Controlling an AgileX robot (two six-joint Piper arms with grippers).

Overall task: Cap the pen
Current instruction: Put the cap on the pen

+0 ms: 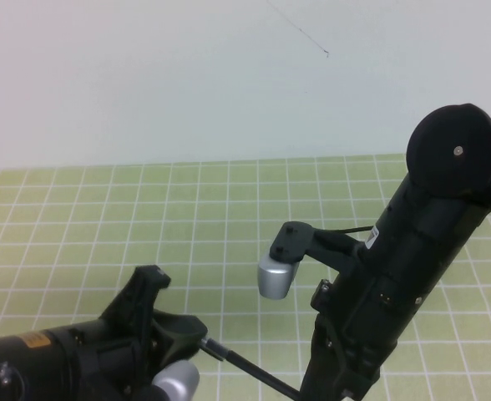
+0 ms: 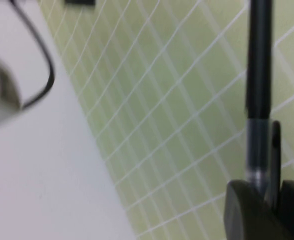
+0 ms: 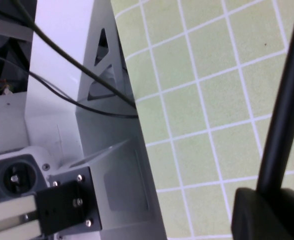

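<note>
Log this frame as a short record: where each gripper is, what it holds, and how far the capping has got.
left gripper: raised well above the table at the near left, jaws shut on the cap end of the thin black stick pen
right gripper: raised well above the table at the near right, jaws shut on the pen's other end
pen: held off the green grid mat between both grippers
cap: appears seated on the pen

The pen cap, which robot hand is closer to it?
Left. The left gripper holds the cap itself, at the pen's near-left end. The right gripper grips the pen's far end, away from the cap, raised well above the table at the near side.
</note>
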